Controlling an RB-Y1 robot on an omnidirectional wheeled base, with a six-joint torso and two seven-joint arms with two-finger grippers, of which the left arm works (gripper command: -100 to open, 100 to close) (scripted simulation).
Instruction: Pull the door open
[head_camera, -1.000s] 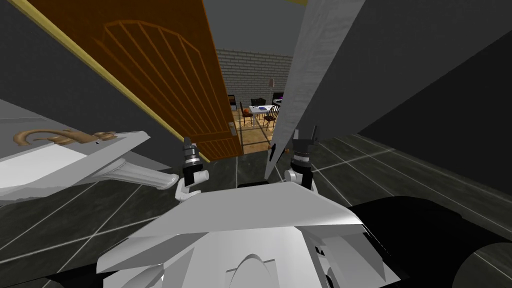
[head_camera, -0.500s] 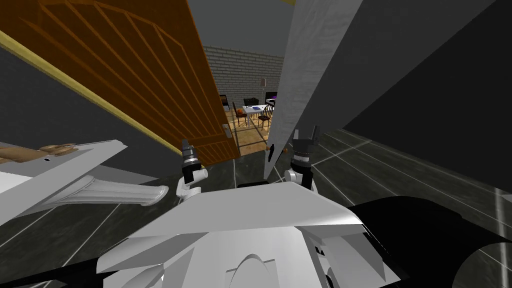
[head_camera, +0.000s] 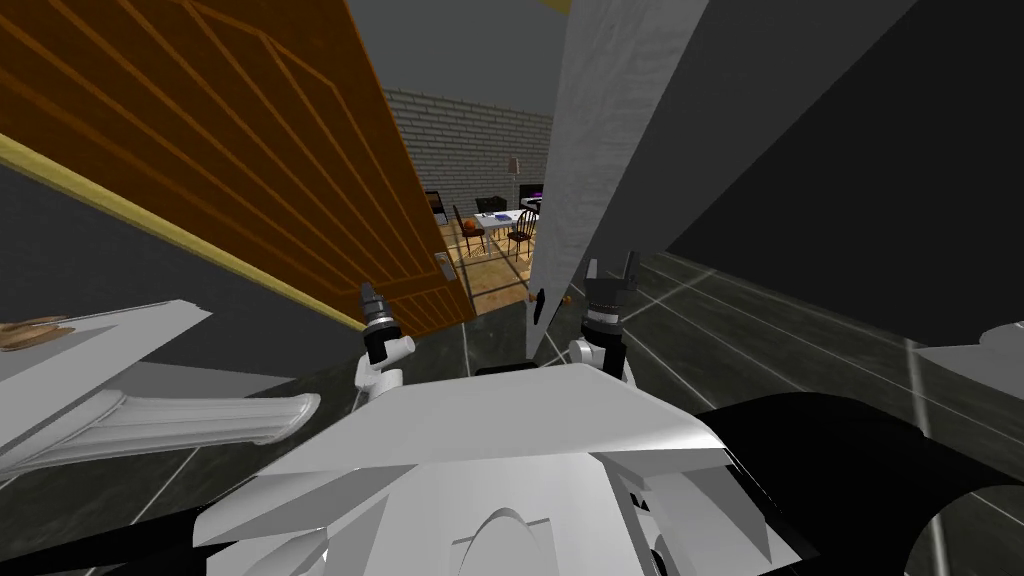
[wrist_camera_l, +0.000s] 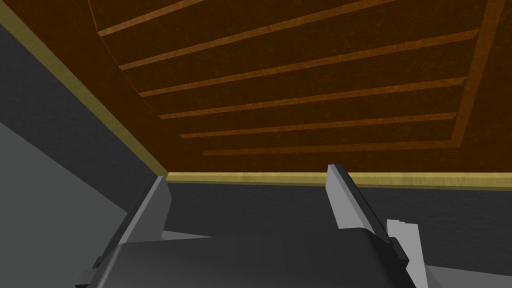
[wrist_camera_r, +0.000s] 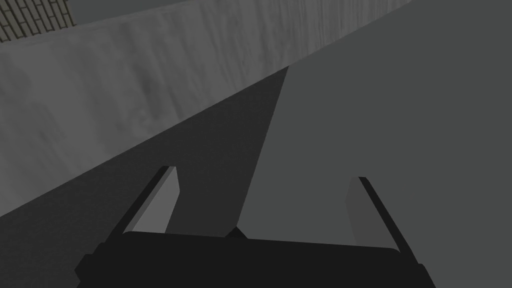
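A grey door (head_camera: 600, 140) stands edge-on ahead of me, swung open, with a dark handle (head_camera: 540, 304) on its near side and a small orange knob (head_camera: 571, 298) on the other. My right gripper (head_camera: 611, 270) is open just right of that handle, apart from it. In the right wrist view, the right gripper (wrist_camera_r: 264, 175) holds nothing and faces the grey door (wrist_camera_r: 100, 100). A brown panelled door (head_camera: 250, 150) with a yellow edge fills the left. My left gripper (head_camera: 369, 291) is near its lower corner. In the left wrist view, the left gripper (wrist_camera_l: 248, 175) is open and faces the brown door (wrist_camera_l: 300, 75).
Between the two doors a gap shows a room with a white table and chairs (head_camera: 495, 222) and a brick wall (head_camera: 470, 130). A white pedestal fixture (head_camera: 150, 420) lies low on my left. A pale object (head_camera: 975, 352) is at the right edge. The floor (head_camera: 760, 350) has dark tiles.
My view has swung right: the brown door, the gap and the white fixture have slid left and the brown door looms larger. A pale object has come in at the right edge. Both grippers stay open.
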